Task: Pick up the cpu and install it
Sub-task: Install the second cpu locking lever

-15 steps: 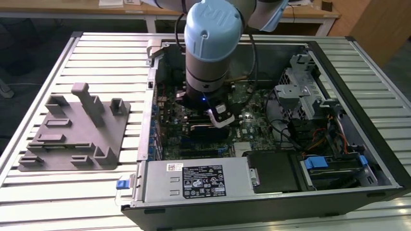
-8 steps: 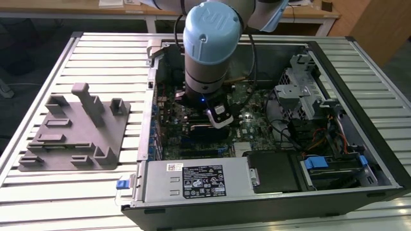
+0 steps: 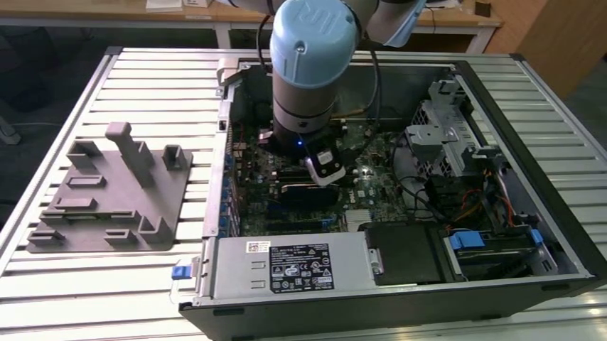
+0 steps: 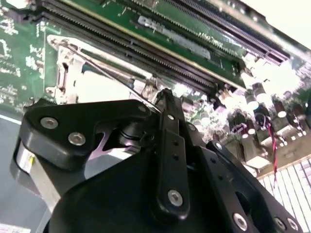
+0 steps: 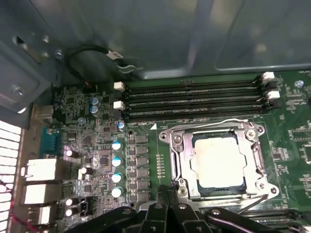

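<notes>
You can see the cpu [image 5: 216, 162] lying flat in its socket [image 5: 217, 165] on the green motherboard [image 5: 146, 145] in the first wrist view. Its pale top faces up. It is square, so it has no long side, and its edges run in line with the socket's metal frame, which sits open around it. The long memory slots [image 5: 194, 99] lie just beside that frame.

Your end effector [image 5: 167, 194] sits right at the frame's edge, close to the cpu. Its black fingers [image 5: 177, 211] look pressed together, with nothing between them.

In the exterior view the arm [image 3: 308, 64] reaches straight down into the open computer case [image 3: 531, 213]. There is little room: case walls, a drive cage [image 3: 446, 135] and cables crowd around it. The case lies on a ribbed metal surface [image 3: 114, 284], with a grey fixture [image 3: 114, 192] well apart on the exterior view's left.

A white and black label [image 3: 301, 268] is on the power box, but you cannot read its small words.
</notes>
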